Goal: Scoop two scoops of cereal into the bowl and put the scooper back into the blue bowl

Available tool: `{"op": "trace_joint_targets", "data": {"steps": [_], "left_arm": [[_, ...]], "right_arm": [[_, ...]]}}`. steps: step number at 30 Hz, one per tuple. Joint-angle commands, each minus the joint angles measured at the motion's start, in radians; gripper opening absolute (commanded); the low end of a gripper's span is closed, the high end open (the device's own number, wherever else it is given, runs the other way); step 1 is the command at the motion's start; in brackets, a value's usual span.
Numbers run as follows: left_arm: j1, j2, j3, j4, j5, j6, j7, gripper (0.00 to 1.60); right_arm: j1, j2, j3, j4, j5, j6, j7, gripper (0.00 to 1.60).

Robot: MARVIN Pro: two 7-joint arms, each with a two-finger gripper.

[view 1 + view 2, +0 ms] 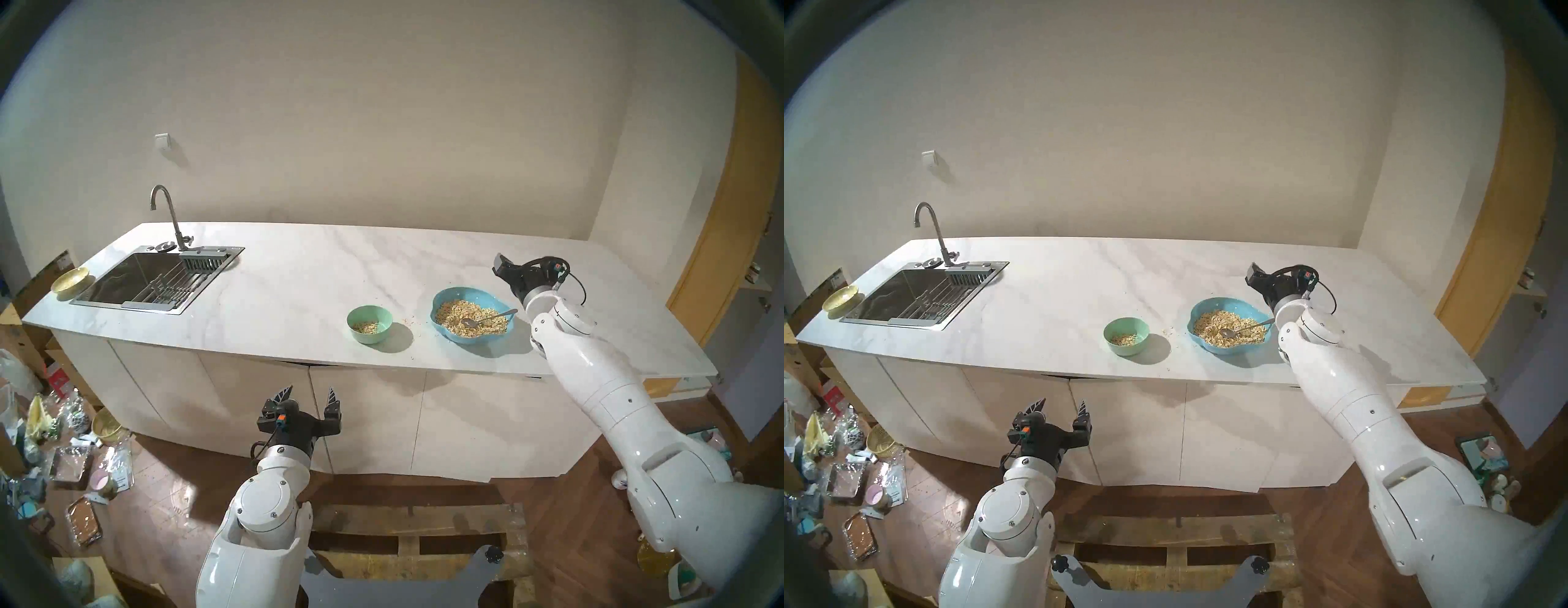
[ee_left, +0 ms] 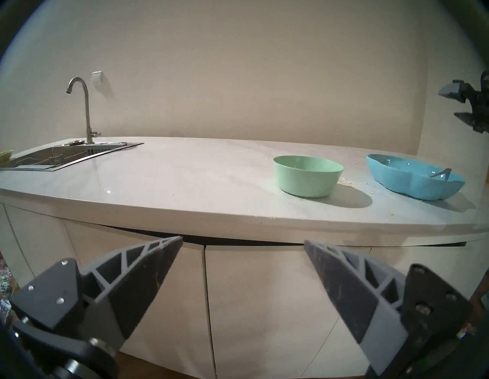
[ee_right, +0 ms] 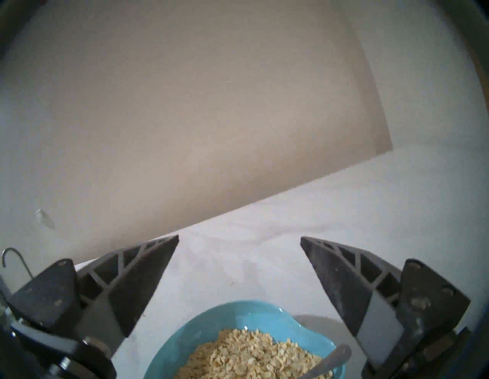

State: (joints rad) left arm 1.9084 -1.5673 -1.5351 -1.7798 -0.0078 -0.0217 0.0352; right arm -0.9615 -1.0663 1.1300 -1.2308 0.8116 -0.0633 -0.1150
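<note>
Above the blue bowl [image 3: 185, 336], right tool [image 3: 239, 238] spread empty; scooper [image 1: 488, 317] on cereal [image 1: 458, 318]; left tool [image 2: 243, 239] agape

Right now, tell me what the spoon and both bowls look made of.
Spoon: metal, probably steel; silvery with bright glints.
Blue bowl: likely glazed ceramic; glossy highlights, wavy rim.
Green bowl: likely plastic or melamine; matte, even colour, thin plain wall.

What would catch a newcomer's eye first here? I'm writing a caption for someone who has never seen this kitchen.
The blue bowl, heaped with cereal and with the spoon lying in it, sits right of centre on the white counter. Beside it on the left stands the small green bowl, and the right tool hangs open above the blue one.
</note>
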Motion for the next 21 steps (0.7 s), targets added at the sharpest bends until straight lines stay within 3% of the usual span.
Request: {"op": "trace_joint_targets", "data": {"steps": [1,6,13,21], "left_arm": [[-0.004,0.0,0.002,-0.026,-0.002,-0.006,-0.004,1.6],[-0.004,0.0,0.002,-0.026,-0.002,-0.006,-0.004,1.6],[-0.004,0.0,0.002,-0.026,-0.002,-0.006,-0.004,1.6],[-0.005,0.0,0.002,-0.025,-0.002,-0.006,-0.004,1.6]], "right_arm": [[-0.038,0.082,-0.003,-0.123,-0.095,-0.038,-0.054,1.6],[-0.144,0.149,0.058,-0.293,-0.125,-0.006,-0.098,1.6],[-0.347,0.236,0.163,-0.523,-0.072,0.016,-0.152,1.6],[-0.476,0.309,0.159,-0.668,-0.059,0.023,-0.29,1.6]]}}
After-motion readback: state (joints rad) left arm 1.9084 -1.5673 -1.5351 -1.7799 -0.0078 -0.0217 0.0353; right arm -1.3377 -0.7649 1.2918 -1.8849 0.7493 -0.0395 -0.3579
